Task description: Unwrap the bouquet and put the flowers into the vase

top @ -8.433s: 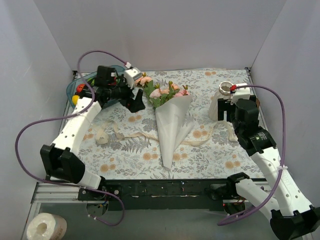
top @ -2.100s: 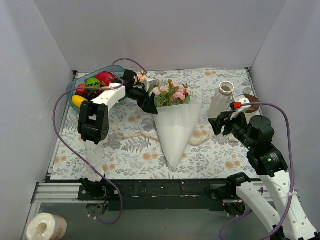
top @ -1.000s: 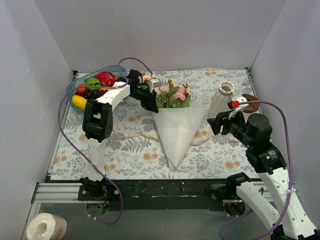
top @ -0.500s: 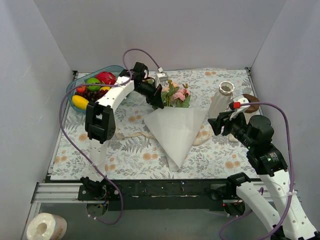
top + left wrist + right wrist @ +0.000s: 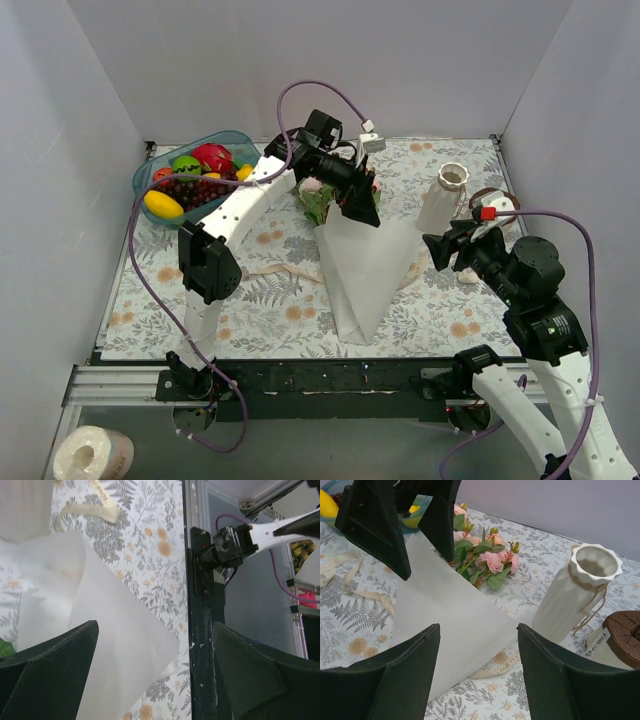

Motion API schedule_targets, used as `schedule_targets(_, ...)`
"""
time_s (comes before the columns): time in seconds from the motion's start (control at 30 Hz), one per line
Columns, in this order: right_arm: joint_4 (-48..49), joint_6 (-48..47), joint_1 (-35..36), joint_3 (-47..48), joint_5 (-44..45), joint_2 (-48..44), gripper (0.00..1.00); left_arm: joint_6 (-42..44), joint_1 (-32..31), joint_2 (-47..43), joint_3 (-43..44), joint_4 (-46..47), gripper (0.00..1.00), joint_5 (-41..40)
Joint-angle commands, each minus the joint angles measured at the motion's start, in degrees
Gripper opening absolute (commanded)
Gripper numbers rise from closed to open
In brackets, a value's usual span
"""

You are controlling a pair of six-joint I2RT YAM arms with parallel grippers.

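The bouquet lies mid-table, its white paper (image 5: 360,270) loosened and partly unrolled. The pink and peach flowers (image 5: 314,196) poke out at its far end, also seen as roses with green leaves (image 5: 485,555). My left gripper (image 5: 358,205) hovers over the top of the paper, open with nothing between its fingers (image 5: 50,665); below it lie the paper (image 5: 90,610) and the mat. The white ribbed vase (image 5: 445,197) stands upright at the right. My right gripper (image 5: 442,246) hangs just in front of the vase (image 5: 575,590), open and empty, facing the paper (image 5: 450,610).
The cream ribbon (image 5: 268,270) lies loose on the floral mat. A blue bowl of fruit (image 5: 190,178) sits at the far left. A jar with a brown lid (image 5: 622,630) stands right beside the vase. The black front rail (image 5: 200,605) marks the table's near edge.
My left arm has swung right across the top of the bouquet and its gripper now stands open. The paper, a narrow cone before, has spread wider. The right gripper has moved sideways and risen a little.
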Motion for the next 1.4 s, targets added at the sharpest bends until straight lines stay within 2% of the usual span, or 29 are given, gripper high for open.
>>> schedule_targets(0.0, -0.6, -1.7, -0.1, 4.9, 2.1, -0.5, 0.72, -10.2, -0.8, -3.8, 5.8, 5.3, 0.98, 2.3)
schedule_targets(0.17, -2.7, -3.2, -0.1, 8.6, 3.9, -0.1, 0.75, -17.1, -0.9, -3.7, 9.6, 10.4, 0.98, 4.0)
schedule_targets(0.27, -3.0, -3.8, -0.1, 10.4, 5.1, 0.3, 0.76, -16.9, -0.7, -4.8, 9.2, 10.4, 0.98, 3.3)
schedule_targets(0.3, -3.0, -3.9, -0.1, 10.9, 5.3, 0.5, 0.76, -14.3, -0.5, -5.5, 8.9, 9.4, 0.98, 0.3)
schedule_targets(0.37, -2.8, -3.7, -0.1, 11.9, 5.1, 0.9, 0.77, -12.5, -0.1, -9.2, 2.7, 10.9, 0.98, -6.2)
schedule_targets(0.4, -2.5, -3.5, -0.1, 12.0, 4.6, 1.0, 0.77, -11.2, -0.1, -10.5, -1.2, 14.9, 0.98, -11.2)
schedule_targets(0.43, -1.9, -3.3, -0.2, 12.1, 4.4, 1.0, 0.77, -10.1, -0.2, -11.2, -6.4, 16.1, 0.98, -20.8)
schedule_targets(0.53, -0.8, -2.5, -0.1, 11.8, 3.2, 1.1, 0.76, -6.9, -0.1, -7.3, -8.3, 14.5, 0.98, -29.6)
schedule_targets(0.6, -0.8, -2.1, -0.1, 11.4, 2.8, 1.3, 0.77, -5.0, -0.1, -3.1, -8.0, 12.9, 0.98, -28.9)
schedule_targets(0.77, -0.9, -1.7, -0.1, 10.1, 2.5, 0.5, 0.76, -3.4, -0.2, 1.4, -9.3, 18.2, 0.98, -31.6)
schedule_targets(0.9, -1.2, -1.6, 0.0, 8.6, 2.3, 0.3, 0.76, 0.3, -0.2, 5.3, -9.1, 16.6, 0.98, -32.8)
schedule_targets(0.97, -1.5, -1.7, -0.1, 8.1, 2.5, 0.2, 0.76, 1.4, -0.2, 5.6, -10.3, 16.2, 0.97, -33.2)
schedule_targets(1.07, -0.5, -1.9, -0.1, 6.1, 3.2, -0.4, 0.77, 4.0, -0.2, 6.6, -8.7, 12.2, 0.89, -30.2)
schedule_targets(1.23, -1.7, -2.3, -0.1, 9.8, -1.1, 4.4, 0.76, 5.7, 0.1, 5.2, -9.0, 11.5, 0.89, -26.9)
schedule_targets(1.33, -0.9, -1.4, -0.1, 12.0, -2.3, 4.9, 0.75, 5.6, 0.5, 6.8, -6.7, 10.4, 0.77, -25.5)
schedule_targets(1.37, -0.8, -1.1, -0.1, 12.9, -2.4, 4.9, 0.75, 5.4, 0.8, 8.2, -6.1, 9.7, 0.69, -24.7)
